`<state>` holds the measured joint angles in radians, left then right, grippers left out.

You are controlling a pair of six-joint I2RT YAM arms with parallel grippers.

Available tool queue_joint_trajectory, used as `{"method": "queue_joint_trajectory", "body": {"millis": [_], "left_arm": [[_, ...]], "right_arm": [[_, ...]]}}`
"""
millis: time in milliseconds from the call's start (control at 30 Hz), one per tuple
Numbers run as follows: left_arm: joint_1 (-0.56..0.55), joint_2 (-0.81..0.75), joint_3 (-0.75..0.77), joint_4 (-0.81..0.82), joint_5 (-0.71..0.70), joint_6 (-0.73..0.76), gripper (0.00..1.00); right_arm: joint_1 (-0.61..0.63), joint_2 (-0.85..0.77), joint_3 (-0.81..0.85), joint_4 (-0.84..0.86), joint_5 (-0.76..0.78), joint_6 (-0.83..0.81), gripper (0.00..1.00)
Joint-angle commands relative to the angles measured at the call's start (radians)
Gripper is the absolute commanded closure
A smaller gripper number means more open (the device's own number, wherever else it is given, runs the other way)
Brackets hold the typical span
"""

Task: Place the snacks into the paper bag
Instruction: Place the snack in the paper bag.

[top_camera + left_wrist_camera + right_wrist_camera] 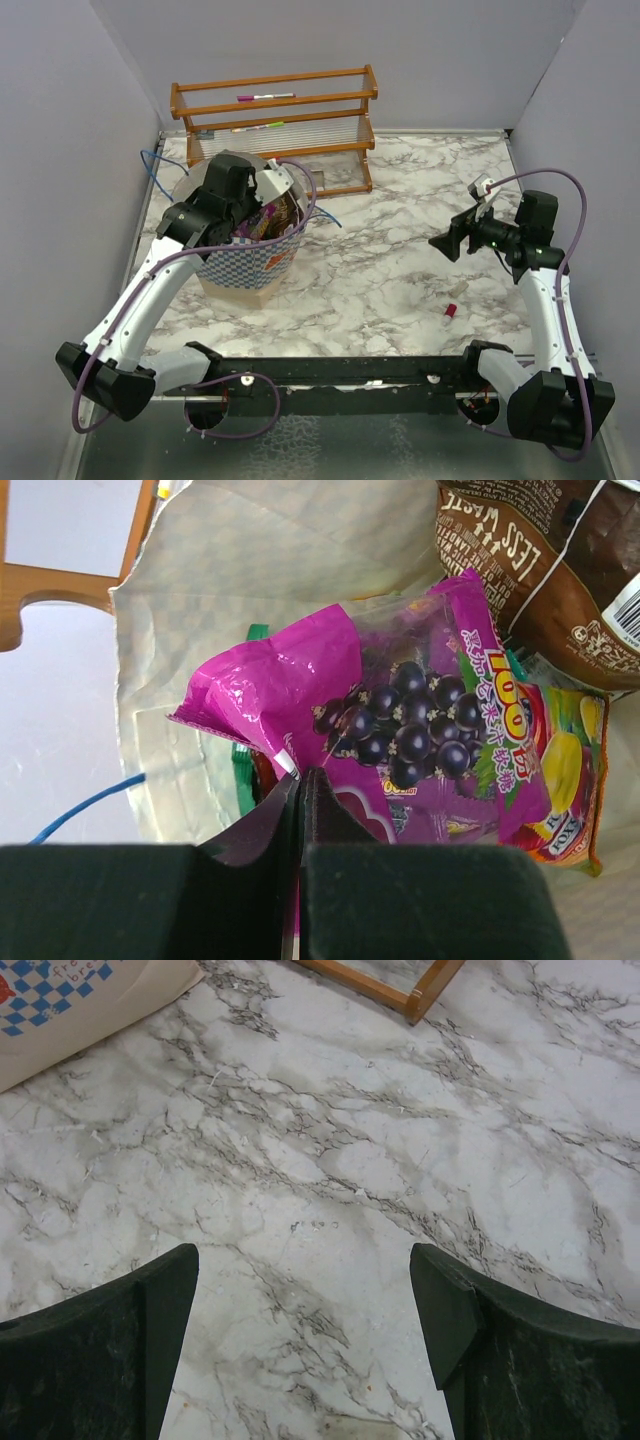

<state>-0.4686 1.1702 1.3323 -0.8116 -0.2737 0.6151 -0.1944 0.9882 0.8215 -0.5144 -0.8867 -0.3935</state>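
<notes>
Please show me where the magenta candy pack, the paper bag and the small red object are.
magenta candy pack [400, 720]: left wrist view, on the printed grapes.
paper bag [235, 268]: top external view, on its checkered front wall.
small red object [451, 311]: top external view, on its middle.

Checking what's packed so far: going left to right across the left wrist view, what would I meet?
Blue string handle → magenta grape candy pack → red-yellow candy pack. The brown bag overlaps both packs above, so I leave it out.

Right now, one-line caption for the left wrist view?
Left gripper pinches the magenta candy pack inside the paper bag, glossy brown bag alongside.
</notes>
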Motion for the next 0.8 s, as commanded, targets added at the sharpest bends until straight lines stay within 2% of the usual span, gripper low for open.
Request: {"method": "queue_joint_trajectory", "body": {"millis": [0,767], "left_arm": [[0.001,-0.006,-0.040,0.120,-0.052,-0.010,1.00],[0.007,0.058,-0.132,0.169,-0.058,-0.056,1.00]], "right_arm": [[0.003,0.002,-0.002,0.032,0.028,-0.001,0.13],[0.003,-0.008,-0.015,0.036,0.034,-0.009,0.12]]}}
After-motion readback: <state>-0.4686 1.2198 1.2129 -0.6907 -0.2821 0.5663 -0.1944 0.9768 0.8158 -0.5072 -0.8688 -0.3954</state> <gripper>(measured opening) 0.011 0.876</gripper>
